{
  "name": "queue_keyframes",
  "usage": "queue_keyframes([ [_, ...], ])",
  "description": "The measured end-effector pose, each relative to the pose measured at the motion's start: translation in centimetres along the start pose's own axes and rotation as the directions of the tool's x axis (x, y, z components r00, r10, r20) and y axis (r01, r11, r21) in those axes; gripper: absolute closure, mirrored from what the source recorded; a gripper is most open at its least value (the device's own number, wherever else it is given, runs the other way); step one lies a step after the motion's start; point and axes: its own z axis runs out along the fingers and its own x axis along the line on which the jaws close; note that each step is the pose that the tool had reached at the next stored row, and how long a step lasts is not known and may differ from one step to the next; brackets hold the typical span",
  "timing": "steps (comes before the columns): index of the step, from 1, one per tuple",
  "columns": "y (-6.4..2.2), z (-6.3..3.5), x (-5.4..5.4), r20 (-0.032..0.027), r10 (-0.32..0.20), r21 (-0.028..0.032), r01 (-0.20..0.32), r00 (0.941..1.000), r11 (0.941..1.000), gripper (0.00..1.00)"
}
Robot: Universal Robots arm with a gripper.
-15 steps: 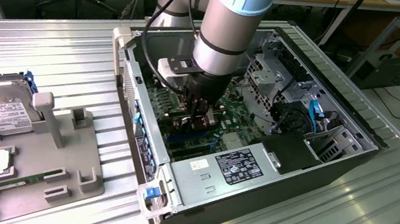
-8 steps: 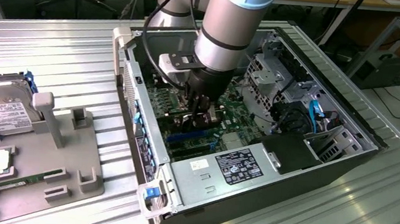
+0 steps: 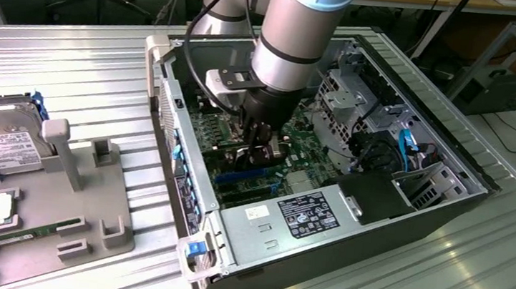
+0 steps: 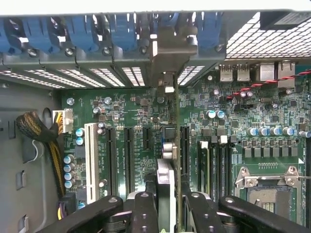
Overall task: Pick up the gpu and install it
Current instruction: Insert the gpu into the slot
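From where I stand, the gripper fingers clamp the gpu on edge over the motherboard slots, so it wants holding upright, bracket square against the rear panel, pressed down evenly.

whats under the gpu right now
The gripper holds the gpu edge-on above the green motherboard and its black slots. What lies directly beneath the card is hidden by it.
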Motion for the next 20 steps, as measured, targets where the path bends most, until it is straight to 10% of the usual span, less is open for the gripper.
queue_keyframes([
  [12, -0.46, -0.08, -0.01, -0.0002, 0.000, 0.0014, 0.000, 1.0000, 1.0000, 0.72],
  [20, -0.47, -0.29, -0.02, 0.0001, 0.000, 0.0186, 0.000, 1.0000, 0.9998, 0.72],
])
